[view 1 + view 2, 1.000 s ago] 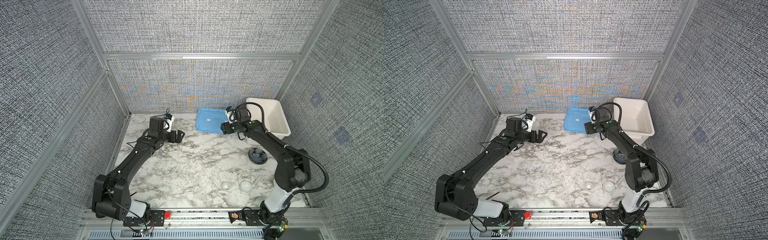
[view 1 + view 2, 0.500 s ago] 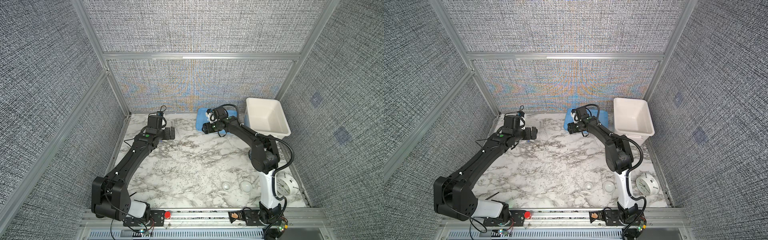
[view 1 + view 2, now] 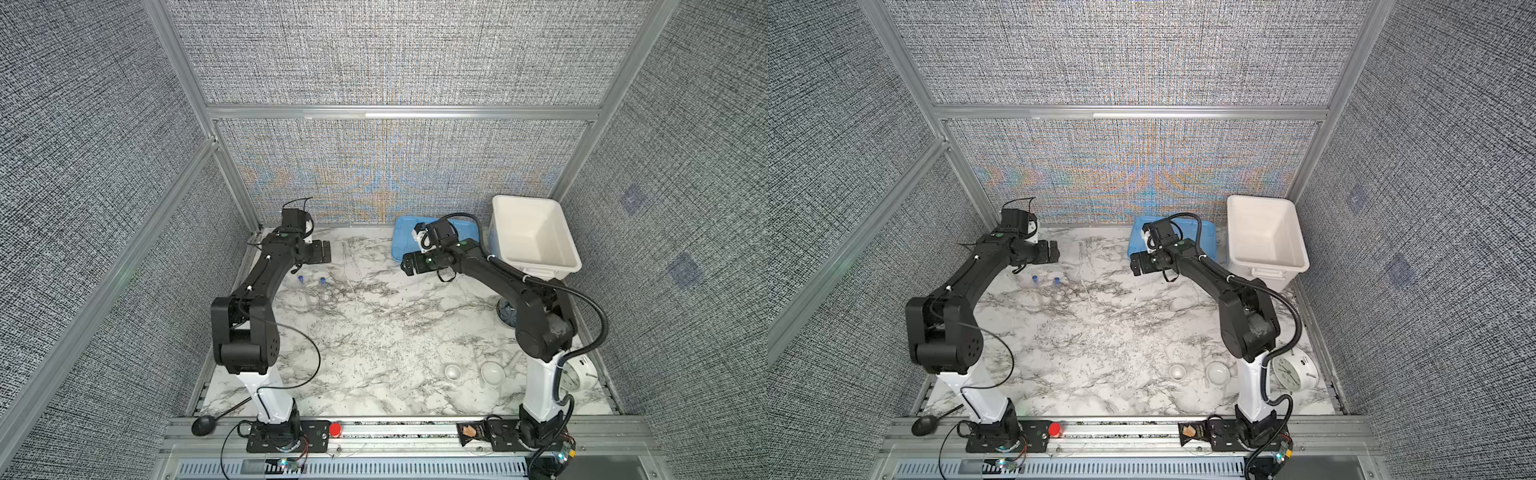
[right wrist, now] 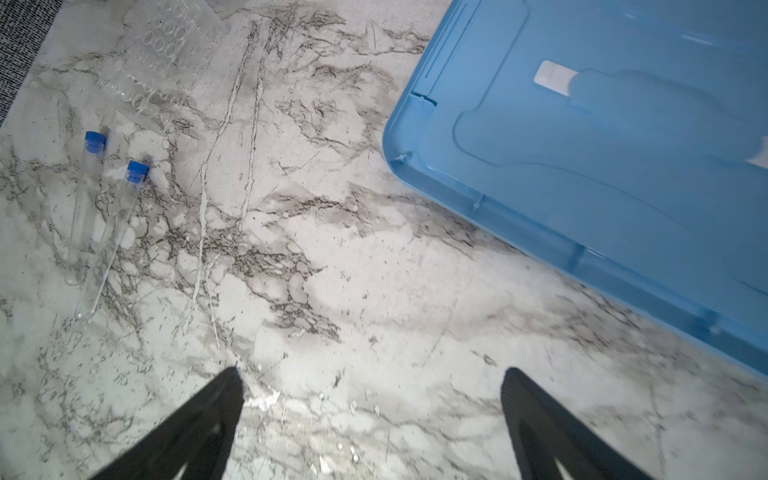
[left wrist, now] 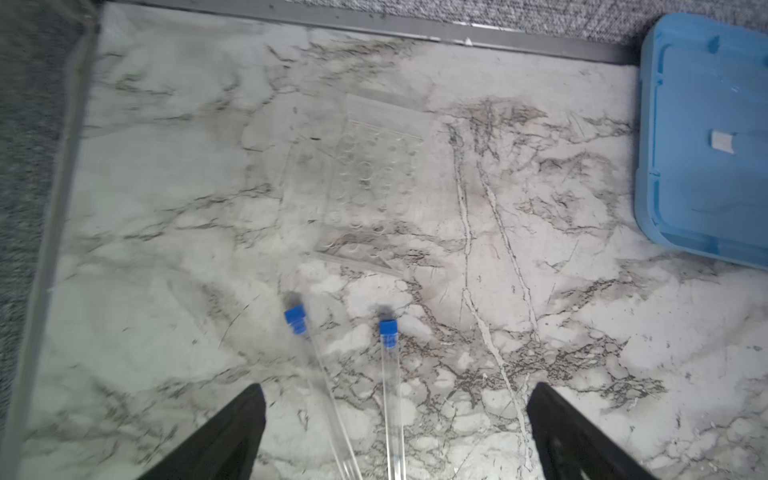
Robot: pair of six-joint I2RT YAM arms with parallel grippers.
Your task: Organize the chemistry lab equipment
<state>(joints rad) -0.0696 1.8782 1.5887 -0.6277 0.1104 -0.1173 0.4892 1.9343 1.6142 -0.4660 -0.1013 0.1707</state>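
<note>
Two slim clear tubes with blue caps (image 3: 300,279) (image 3: 1055,281) lie side by side on the marble at the rear left. My left gripper (image 3: 324,251) (image 3: 1054,251) hovers open just behind them. In the left wrist view the tubes (image 5: 388,328) run between its spread fingers (image 5: 395,388), untouched. My right gripper (image 3: 407,266) (image 4: 372,374) hangs open and empty over bare marble beside the blue lid (image 4: 602,145). The tubes (image 4: 137,170) lie well off from it. Two small white bowls (image 3: 453,371) (image 3: 493,372) sit at the front right. A short white pestle (image 3: 512,360) lies by them.
A clear test tube rack with round holes (image 5: 365,178) lies behind the tubes. The blue lid (image 3: 403,237) lies flat at the rear, next to a white bin (image 3: 557,224). A white clock (image 3: 1293,372) stands by the right arm's base. A dark round dish (image 3: 505,313) is partly hidden.
My right gripper has moved left off the blue lid to the marble in front of it, and that arm has swung round. The left gripper has drawn back slightly towards the rear left.
</note>
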